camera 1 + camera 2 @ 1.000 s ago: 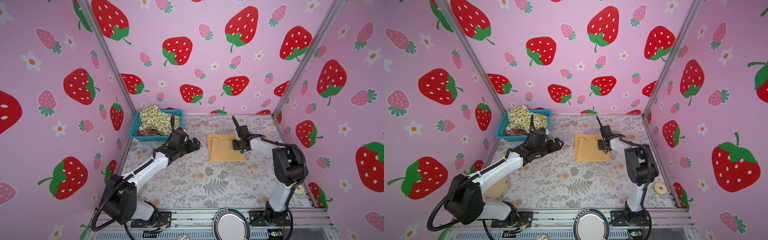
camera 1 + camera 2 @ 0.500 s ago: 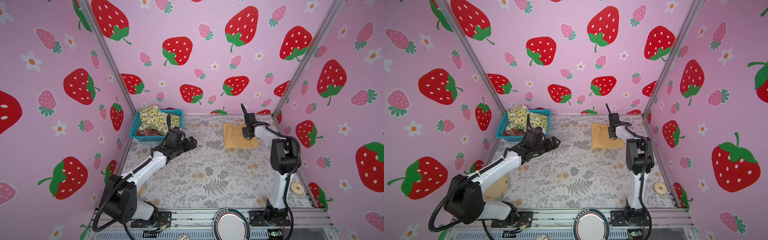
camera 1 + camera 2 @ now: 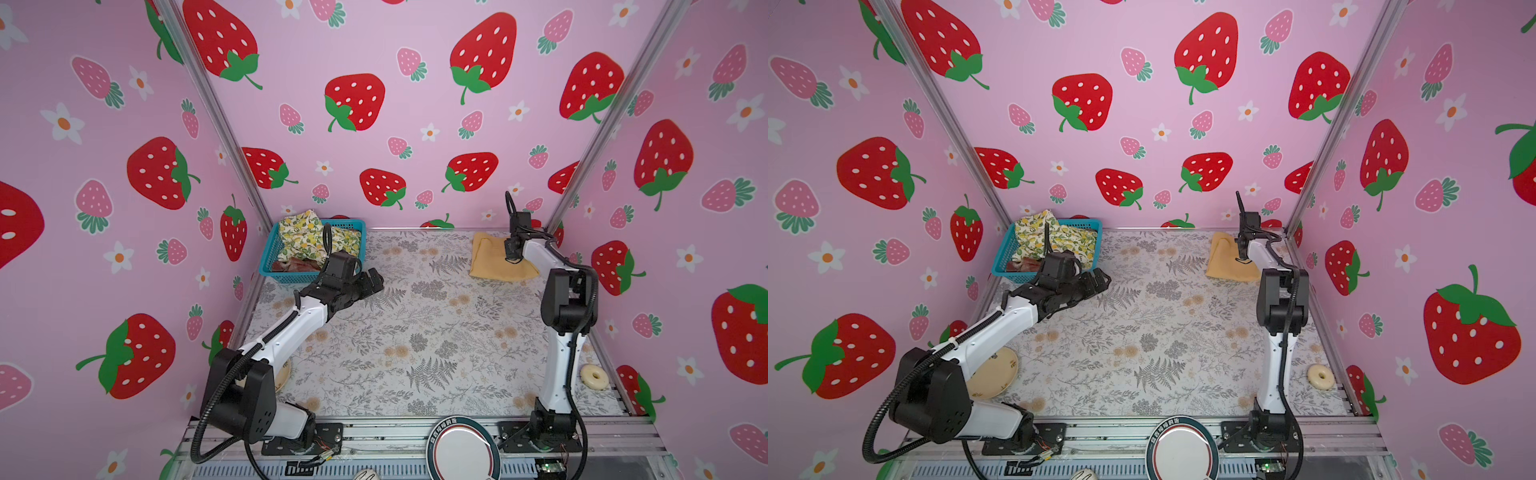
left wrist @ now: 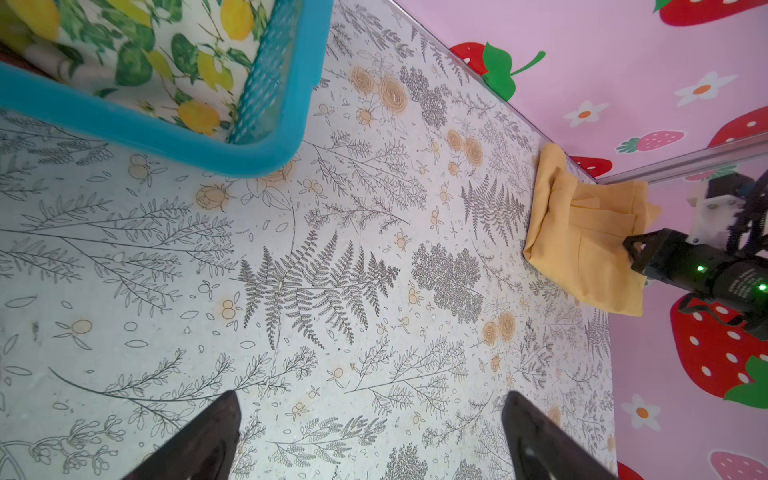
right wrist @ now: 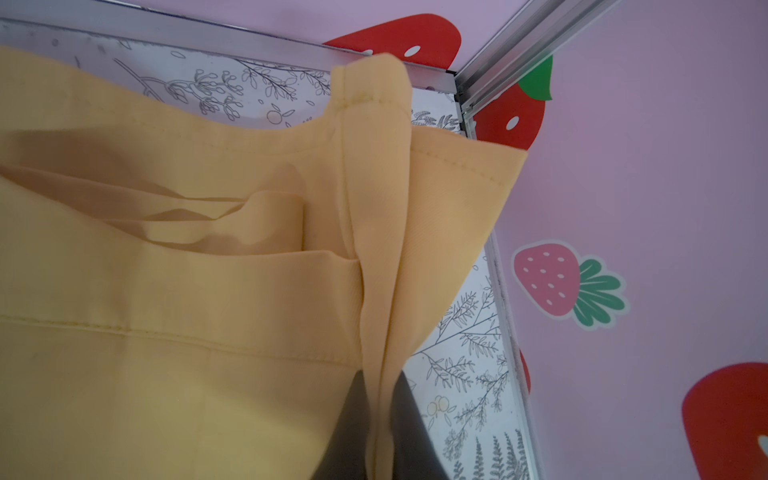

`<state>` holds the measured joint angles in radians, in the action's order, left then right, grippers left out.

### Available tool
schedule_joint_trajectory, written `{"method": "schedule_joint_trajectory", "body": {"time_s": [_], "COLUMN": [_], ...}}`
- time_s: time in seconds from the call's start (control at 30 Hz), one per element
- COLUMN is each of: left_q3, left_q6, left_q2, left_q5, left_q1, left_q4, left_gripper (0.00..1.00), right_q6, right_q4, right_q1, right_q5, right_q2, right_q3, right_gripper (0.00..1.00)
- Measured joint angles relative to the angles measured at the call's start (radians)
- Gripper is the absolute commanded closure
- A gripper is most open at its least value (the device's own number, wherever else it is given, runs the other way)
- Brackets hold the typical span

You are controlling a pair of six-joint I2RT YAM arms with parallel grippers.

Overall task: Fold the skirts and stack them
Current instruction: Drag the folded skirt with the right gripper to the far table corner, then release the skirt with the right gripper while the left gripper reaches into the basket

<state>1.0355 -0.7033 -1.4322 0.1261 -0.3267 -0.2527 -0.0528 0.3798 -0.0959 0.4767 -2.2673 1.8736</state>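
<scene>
Mustard skirt (image 3: 490, 259) slid rightward, clamped in right gripper (image 5: 380, 386); lemon skirt (image 3: 299, 232), plaid skirt (image 3: 293, 265) share one basket (image 3: 271, 251); left gripper (image 4: 370, 399) agape.

A teal mesh basket (image 3: 269, 254) is sitting at the upper left of the floral-printed table (image 3: 415, 332), a pale ring (image 3: 594, 376) (doughnut-shaped) is lying at lower right, and a beige plate (image 3: 992, 376) is resting at lower left.

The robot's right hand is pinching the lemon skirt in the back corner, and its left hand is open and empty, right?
Not quite. The right gripper pinches the yellow skirt, as the right wrist view shows; the lemon skirt lies in the basket. The left gripper is open and empty.
</scene>
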Motion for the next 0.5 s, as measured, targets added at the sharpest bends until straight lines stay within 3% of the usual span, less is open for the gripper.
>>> {"method": "schedule_joint_trajectory", "body": {"time_s": [0.1, 0.27, 0.3, 0.5], "left_q3": [0.029, 0.099, 0.114, 0.235], "left_q6": [0.0, 0.001, 0.001, 0.013], "left_q2": [-0.007, -0.032, -0.035, -0.082], "left_q5": [-0.014, -0.035, -0.042, -0.086], "left_q1": [0.016, 0.043, 0.051, 0.115], "left_q4": [-0.011, -0.047, -0.056, -0.106], "left_gripper": [0.01, 0.01, 0.01, 0.01], "right_q6": [-0.011, 0.006, 0.016, 0.086], "right_q4": [-0.002, 0.001, -0.001, 0.001], "right_q1": [0.001, 0.0, 0.0, -0.019], "right_q5": [0.011, -0.016, -0.029, -0.127], "right_q2": [-0.032, -0.043, -0.041, 0.016], "right_q3": [0.033, 0.056, 0.061, 0.059], "right_gripper": [0.43, 0.28, 0.02, 0.0]}}
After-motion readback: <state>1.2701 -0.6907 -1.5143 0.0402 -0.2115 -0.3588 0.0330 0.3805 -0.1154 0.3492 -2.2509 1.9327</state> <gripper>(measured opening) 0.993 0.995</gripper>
